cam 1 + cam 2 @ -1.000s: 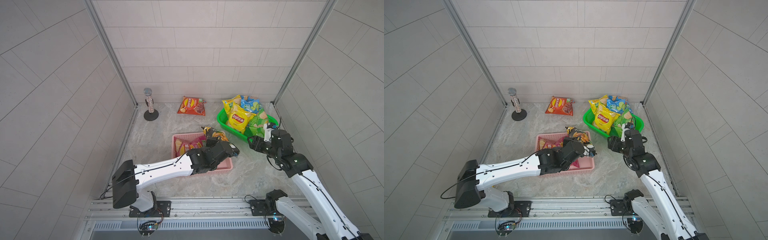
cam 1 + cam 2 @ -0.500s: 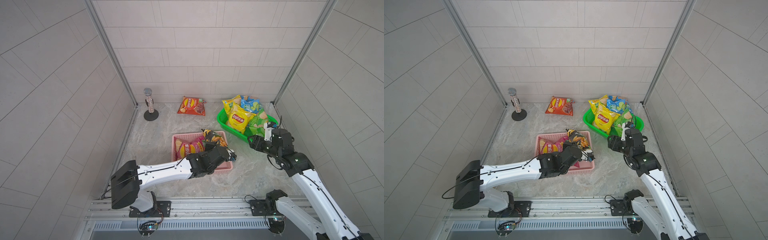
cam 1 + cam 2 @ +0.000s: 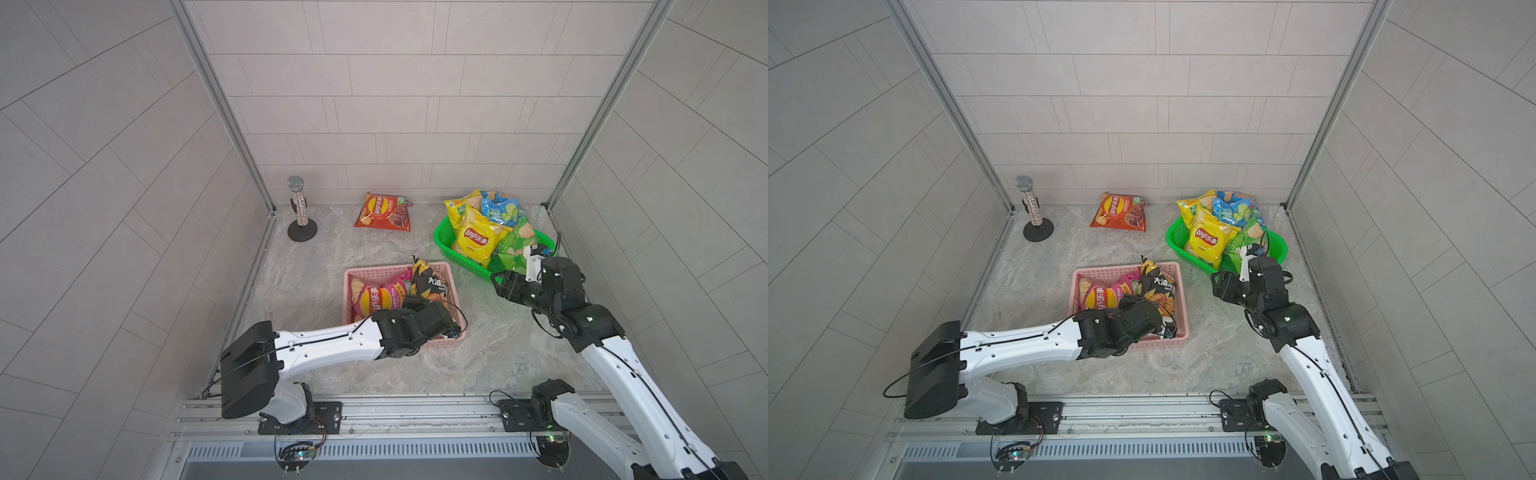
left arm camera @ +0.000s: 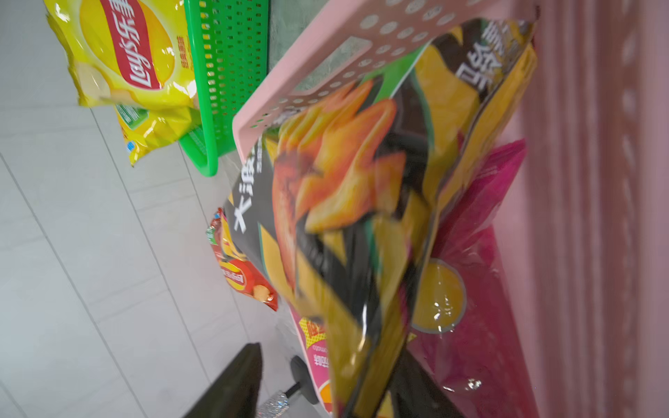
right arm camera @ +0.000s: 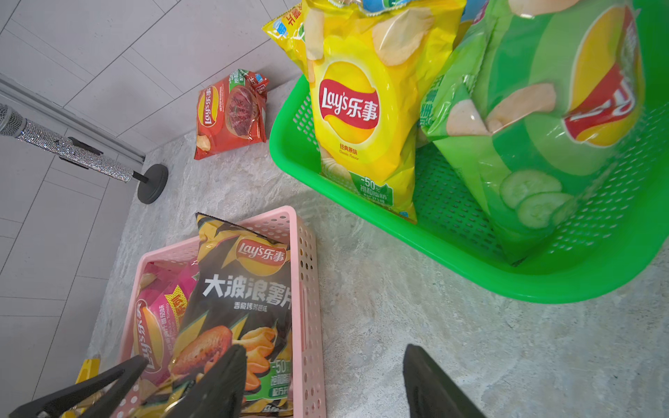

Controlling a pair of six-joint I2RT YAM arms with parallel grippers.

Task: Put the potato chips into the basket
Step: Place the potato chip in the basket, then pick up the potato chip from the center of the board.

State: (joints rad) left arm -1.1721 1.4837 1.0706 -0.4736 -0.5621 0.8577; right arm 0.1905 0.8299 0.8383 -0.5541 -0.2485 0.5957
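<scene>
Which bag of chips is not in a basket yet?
The orange-red bag, lying alone by the back wall; every other bag sits in the pink basket or the green basket.

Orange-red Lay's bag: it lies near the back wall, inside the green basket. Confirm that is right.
Not right. The orange-red Lay's bag does lie near the back wall, but on the bare tabletop, apart from the green basket, between it and the microphone. Both top views show this.
</scene>
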